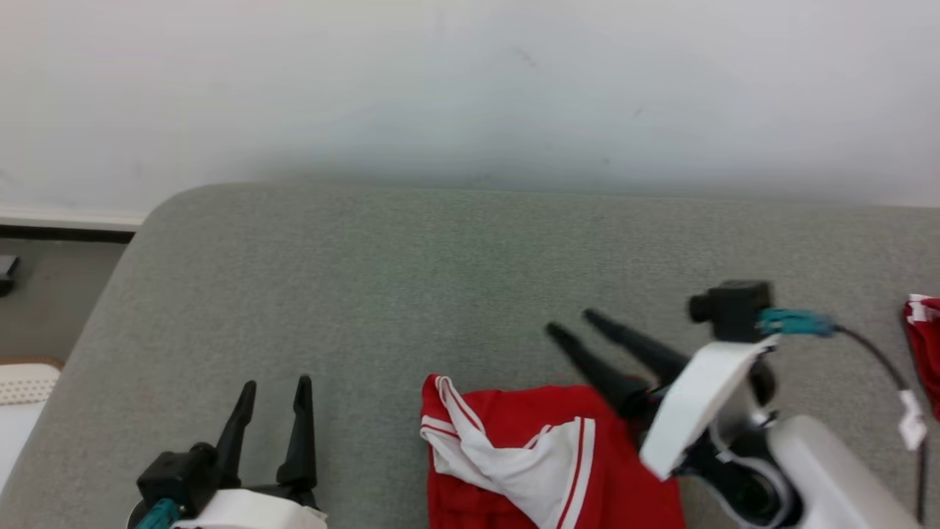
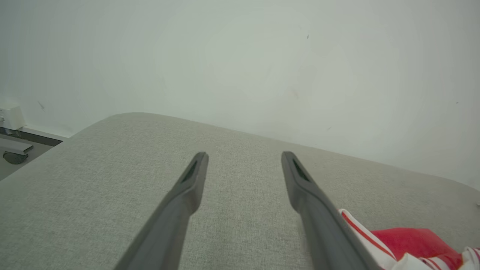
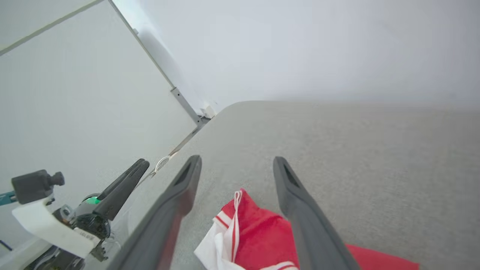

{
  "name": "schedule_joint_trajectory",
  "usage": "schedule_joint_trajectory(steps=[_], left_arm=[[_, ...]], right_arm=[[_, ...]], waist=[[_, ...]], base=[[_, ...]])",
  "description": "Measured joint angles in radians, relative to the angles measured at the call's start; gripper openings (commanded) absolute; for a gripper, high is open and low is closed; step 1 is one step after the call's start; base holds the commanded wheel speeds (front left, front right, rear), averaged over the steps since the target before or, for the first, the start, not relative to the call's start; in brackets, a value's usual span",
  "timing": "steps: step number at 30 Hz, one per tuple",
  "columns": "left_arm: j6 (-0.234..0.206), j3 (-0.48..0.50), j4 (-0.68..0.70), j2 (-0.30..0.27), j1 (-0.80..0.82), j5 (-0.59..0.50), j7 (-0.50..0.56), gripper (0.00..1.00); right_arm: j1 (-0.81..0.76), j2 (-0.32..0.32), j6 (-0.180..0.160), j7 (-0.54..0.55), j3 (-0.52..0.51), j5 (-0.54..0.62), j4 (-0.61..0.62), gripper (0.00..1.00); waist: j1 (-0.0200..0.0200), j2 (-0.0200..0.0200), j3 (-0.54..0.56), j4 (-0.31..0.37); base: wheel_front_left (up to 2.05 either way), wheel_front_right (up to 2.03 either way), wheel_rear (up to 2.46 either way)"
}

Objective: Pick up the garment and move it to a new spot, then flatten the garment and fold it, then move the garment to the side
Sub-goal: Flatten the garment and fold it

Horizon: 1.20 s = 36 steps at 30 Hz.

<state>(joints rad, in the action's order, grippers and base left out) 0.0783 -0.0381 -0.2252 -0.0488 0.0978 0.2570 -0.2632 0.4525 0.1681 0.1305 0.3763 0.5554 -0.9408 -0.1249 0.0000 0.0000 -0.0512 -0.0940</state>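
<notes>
Garment check: your crumpled red-and-white fabric garment [image 1: 507, 419] lies at the near edge of the grey fabric tabletop [image 1: 367, 279], beside the right gripper [image 1: 571, 323]; that and the left gripper [image 1: 276, 383] gape empty. Looks light, floppy: pinch a striped hem

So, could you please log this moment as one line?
left gripper: open, empty | right gripper: open, near garment | garment: crumpled on grey cushion

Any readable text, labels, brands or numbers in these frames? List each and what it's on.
None readable.
Sticker by the left gripper: print too small to read.
Cable tag: blurred, no text legible.
Garment: red with white stripes, no lettering showing.
</notes>
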Motion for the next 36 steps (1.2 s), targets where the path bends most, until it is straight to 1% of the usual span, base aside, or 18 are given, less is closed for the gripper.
schedule_joint_trajectory(steps=[3,6,10,11,13,15,18,23,24,25,26,27,31,36], left_arm=[[-0.001,0.005,0.004,0.0,-0.002,0.0,0.0,1.0],[-0.003,0.008,0.012,0.0,-0.004,0.0,0.0,1.0],[-0.005,0.017,0.023,0.0,-0.006,-0.001,0.0,1.0],[-0.005,0.019,0.027,0.0,-0.006,-0.001,0.0,1.0],[-0.006,0.021,0.033,0.0,-0.006,-0.004,0.0,1.0],[-0.006,0.023,0.037,0.0,-0.006,-0.006,0.0,1.0],[-0.006,0.031,0.043,0.0,-0.005,-0.008,0.0,1.0],[-0.004,0.042,0.053,0.0,-0.004,-0.011,0.0,1.0],[-0.004,0.043,0.055,0.0,-0.004,-0.011,0.0,1.0],[-0.004,0.043,0.055,0.0,-0.004,-0.013,0.0,1.0],[-0.002,0.045,0.055,0.0,-0.004,-0.016,0.0,1.0],[0.0,0.046,0.055,0.0,-0.004,-0.017,0.0,1.0],[0.002,0.041,0.052,0.0,-0.002,-0.018,0.0,1.0],[0.001,0.034,0.045,0.0,0.0,-0.017,0.0,1.0]], right_arm=[[-0.011,0.049,0.0,-0.048,-0.07,0.019,0.032,1.0],[-0.045,0.084,0.0,-0.095,-0.149,0.045,0.046,1.0],[-0.095,0.124,0.0,-0.174,-0.225,0.122,0.048,1.0],[-0.106,0.132,0.0,-0.213,-0.243,0.155,0.048,1.0],[-0.128,0.135,0.0,-0.272,-0.284,0.19,0.026,1.0],[-0.158,0.136,0.0,-0.308,-0.299,0.229,-0.009,1.0],[-0.186,0.114,0.0,-0.356,-0.321,0.257,-0.058,1.0],[-0.201,0.083,0.0,-0.398,-0.302,0.287,-0.139,1.0],[-0.201,0.077,0.0,-0.405,-0.292,0.29,-0.153,0.96],[-0.201,0.073,0.0,-0.411,-0.281,0.293,-0.168,0.48],[-0.201,0.068,0.0,-0.417,-0.267,0.298,-0.181,0.13],[-0.2,0.064,0.0,-0.419,-0.248,0.299,-0.195,0.0],[-0.191,0.053,0.0,-0.405,-0.154,0.298,-0.255,0.0],[-0.171,0.037,0.0,-0.386,-0.061,0.254,-0.326,0.0]], waist=[[0.0,0.0,0.004,0.026],[0.0,0.0,0.01,0.052],[0.0,0.0,0.015,0.081],[0.0,0.0,0.016,0.087],[0.0,0.0,0.014,0.096],[0.0,0.0,0.012,0.101],[0.0,0.0,0.01,0.105],[0.0,0.0,0.008,0.099],[0.0,0.0,0.008,0.095],[0.0,0.0,0.008,0.091],[0.0,0.0,0.007,0.087],[0.0,0.0,0.007,0.082],[0.0,0.0,0.006,0.06],[0.0,0.0,0.007,0.024]], base=[[0.0,0.0,0.0],[0.0,0.0,0.0],[0.0,0.0,0.0],[0.0,0.0,0.0],[0.0,0.0,0.0],[0.0,0.0,0.0],[0.0,0.0,0.0],[0.0,0.0,0.0],[0.0,0.0,0.0],[0.0,0.0,0.0],[0.0,0.0,0.0],[0.0,0.0,0.0],[0.0,0.0,0.0],[0.0,0.0,0.0]])
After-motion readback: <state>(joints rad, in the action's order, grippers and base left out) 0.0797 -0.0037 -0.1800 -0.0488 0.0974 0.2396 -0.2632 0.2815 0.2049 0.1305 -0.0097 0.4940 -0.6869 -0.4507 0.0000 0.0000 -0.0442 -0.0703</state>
